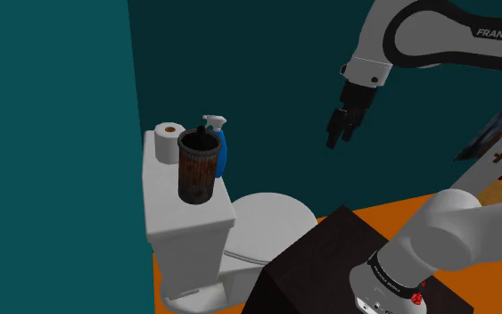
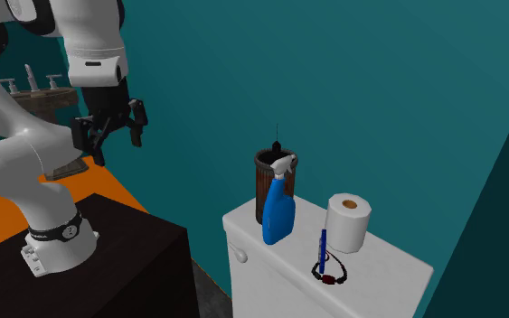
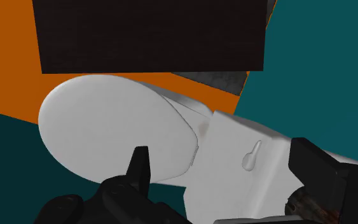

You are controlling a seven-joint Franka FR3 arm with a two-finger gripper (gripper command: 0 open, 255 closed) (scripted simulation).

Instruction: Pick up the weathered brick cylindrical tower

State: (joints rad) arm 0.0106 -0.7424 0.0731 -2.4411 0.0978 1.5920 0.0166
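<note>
The tower (image 1: 197, 169) is a short round cylinder of mottled red-brown brick with darker stains and a dark rim around its top. It stands upright on the white toilet tank (image 1: 182, 227), near the teal wall (image 1: 53, 107). The arm (image 1: 472, 36) carries the word "FRANKA".

A blue spray bottle (image 1: 221, 147) stands touching or just beside the tower. In the second exterior view the bottle covers part of it. A toilet paper roll (image 1: 168, 143) stands near on the same tank. A blue pen (image 2: 323, 246) and a dark bracelet (image 2: 331, 274) lie further along the tank.

The jaws are spread wide with nothing between them. They hang in the air well apart from the tower, above the closed toilet lid (image 1: 271, 218) and the black stand (image 1: 316, 268).
</note>
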